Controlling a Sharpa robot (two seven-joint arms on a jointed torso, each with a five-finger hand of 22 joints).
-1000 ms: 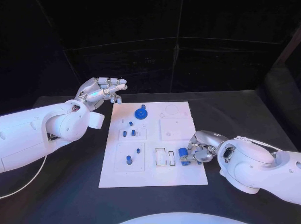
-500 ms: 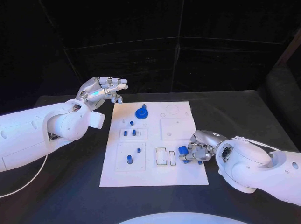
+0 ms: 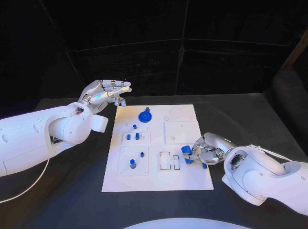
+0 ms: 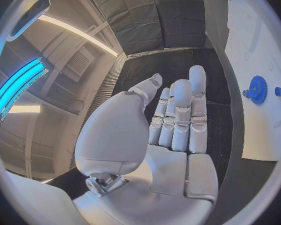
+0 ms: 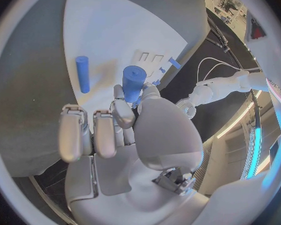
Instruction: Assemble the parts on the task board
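No readable text, label or number appears anywhere.

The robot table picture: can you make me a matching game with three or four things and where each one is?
Things
1. left hand
2. right hand
3. blue gear
4. blue cylinder

Places
A. on the far part of the task board
B. pinched in a hand's fingers
C. open, beyond the board's far left corner
D. at the board's right edge, holding a part

Pairs: 1-C, 2-D, 3-A, 4-B
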